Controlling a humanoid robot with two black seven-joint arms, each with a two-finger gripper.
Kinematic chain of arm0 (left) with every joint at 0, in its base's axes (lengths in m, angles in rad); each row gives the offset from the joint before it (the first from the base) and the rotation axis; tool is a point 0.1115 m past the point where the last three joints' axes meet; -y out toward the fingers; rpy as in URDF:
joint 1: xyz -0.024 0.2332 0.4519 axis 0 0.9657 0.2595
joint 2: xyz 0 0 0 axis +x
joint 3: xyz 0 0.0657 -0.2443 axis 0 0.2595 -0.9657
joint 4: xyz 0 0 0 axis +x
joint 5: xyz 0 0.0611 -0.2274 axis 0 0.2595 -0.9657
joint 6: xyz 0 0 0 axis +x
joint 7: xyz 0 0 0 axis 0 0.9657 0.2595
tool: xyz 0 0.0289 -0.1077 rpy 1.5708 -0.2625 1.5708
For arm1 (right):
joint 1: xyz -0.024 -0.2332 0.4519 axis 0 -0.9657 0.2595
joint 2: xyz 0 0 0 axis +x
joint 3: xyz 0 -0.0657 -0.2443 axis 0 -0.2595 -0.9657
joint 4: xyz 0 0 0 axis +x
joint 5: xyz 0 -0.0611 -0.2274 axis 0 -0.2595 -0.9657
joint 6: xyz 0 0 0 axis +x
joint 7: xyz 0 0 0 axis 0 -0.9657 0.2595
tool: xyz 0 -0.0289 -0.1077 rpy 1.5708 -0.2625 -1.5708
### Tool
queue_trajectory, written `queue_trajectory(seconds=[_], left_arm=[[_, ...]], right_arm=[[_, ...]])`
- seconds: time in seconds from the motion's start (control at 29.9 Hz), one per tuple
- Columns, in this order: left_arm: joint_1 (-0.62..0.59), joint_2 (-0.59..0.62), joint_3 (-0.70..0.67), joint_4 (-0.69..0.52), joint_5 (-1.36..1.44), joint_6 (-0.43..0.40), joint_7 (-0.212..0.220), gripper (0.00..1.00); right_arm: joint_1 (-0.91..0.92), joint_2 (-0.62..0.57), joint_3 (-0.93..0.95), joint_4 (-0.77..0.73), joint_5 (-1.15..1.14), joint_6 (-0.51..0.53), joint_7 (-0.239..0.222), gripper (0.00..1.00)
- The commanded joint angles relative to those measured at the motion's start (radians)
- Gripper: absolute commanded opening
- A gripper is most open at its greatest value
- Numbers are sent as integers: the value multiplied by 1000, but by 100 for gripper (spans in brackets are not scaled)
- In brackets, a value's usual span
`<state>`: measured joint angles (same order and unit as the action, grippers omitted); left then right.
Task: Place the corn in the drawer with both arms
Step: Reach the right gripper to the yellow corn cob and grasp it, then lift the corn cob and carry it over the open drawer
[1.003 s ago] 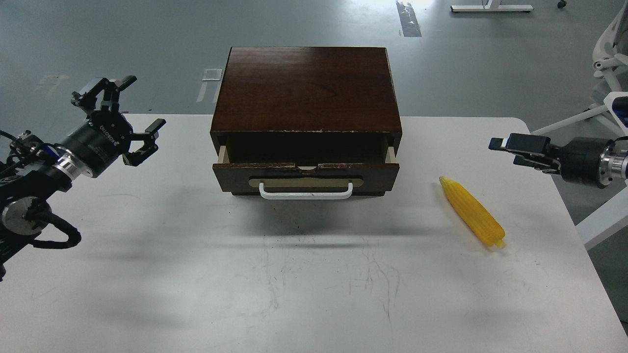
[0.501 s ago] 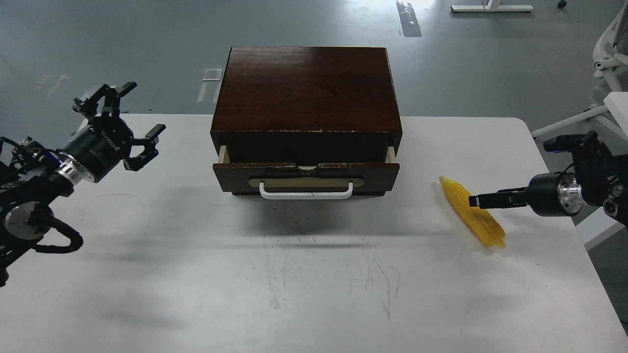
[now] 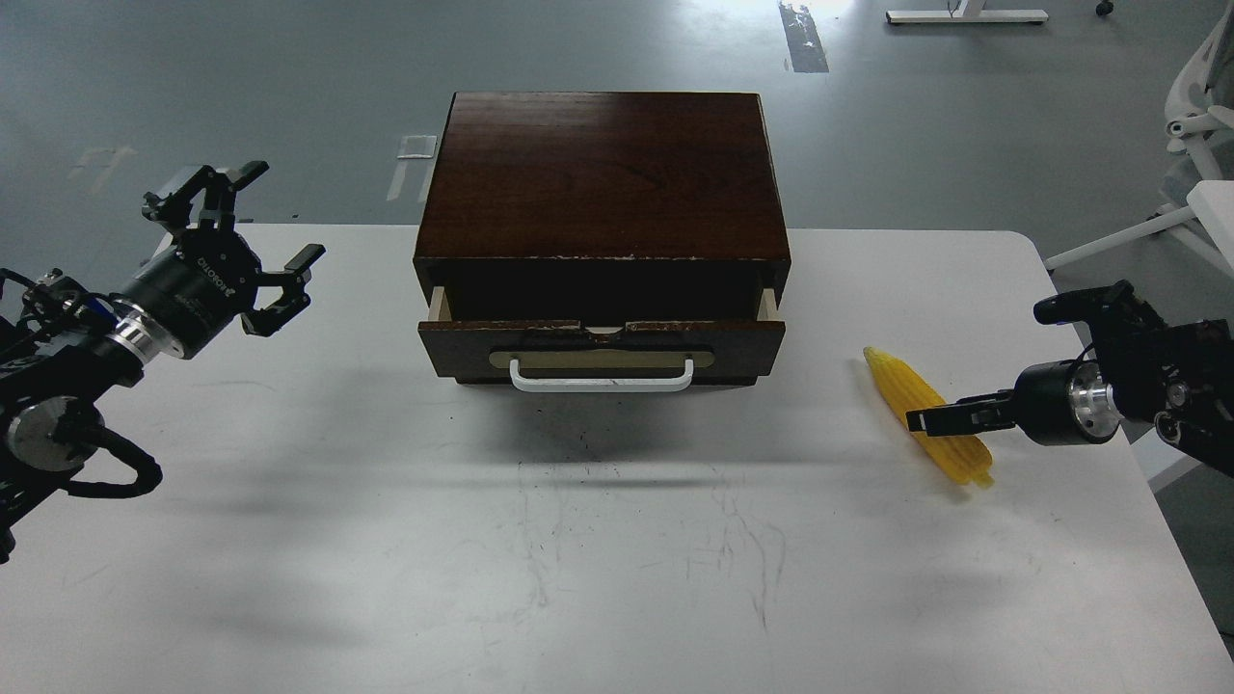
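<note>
The yellow corn lies on the white table, right of the drawer, tip pointing back-left. The dark brown drawer with its white bar handle is pulled partly out of the wooden box; its inside is dark. My right gripper comes in from the right and sits over the middle of the corn. It is seen edge-on, so its fingers cannot be told apart. My left gripper is open and empty, raised left of the box.
A white office chair stands off the table's right rear corner. The table's right edge runs just behind my right arm. Grey floor lies beyond the box.
My right gripper has swung down from beside the table's right edge to the corn and edged a little further left and lower. The left arm dipped slightly, then held still.
</note>
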<state>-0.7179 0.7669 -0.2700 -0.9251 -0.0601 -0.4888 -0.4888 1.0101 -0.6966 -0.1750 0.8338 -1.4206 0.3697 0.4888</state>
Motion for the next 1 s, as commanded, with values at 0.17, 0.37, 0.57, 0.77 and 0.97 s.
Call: queue_trajectory(seconds=[0.17, 0.37, 0.57, 0.77, 0.97], left_arm=[[0, 5, 0, -3, 2, 0, 0, 99], [-2, 8, -9, -3, 2, 0, 0, 99], [-3, 9, -14, -4, 2, 0, 0, 99], [-5, 12, -15, -9, 2, 0, 0, 99], [-5, 25, -28, -11, 2, 0, 0, 99]], right_arm=[[13, -14, -6, 16, 3, 2, 0, 0], [127, -66, -3, 62, 6, 2, 0, 0], [332, -101, -6, 117, 5, 2, 0, 0], [530, -78, -38, 166, -5, 8, 0, 0], [731, 72, -193, 234, -40, 2, 0, 0]])
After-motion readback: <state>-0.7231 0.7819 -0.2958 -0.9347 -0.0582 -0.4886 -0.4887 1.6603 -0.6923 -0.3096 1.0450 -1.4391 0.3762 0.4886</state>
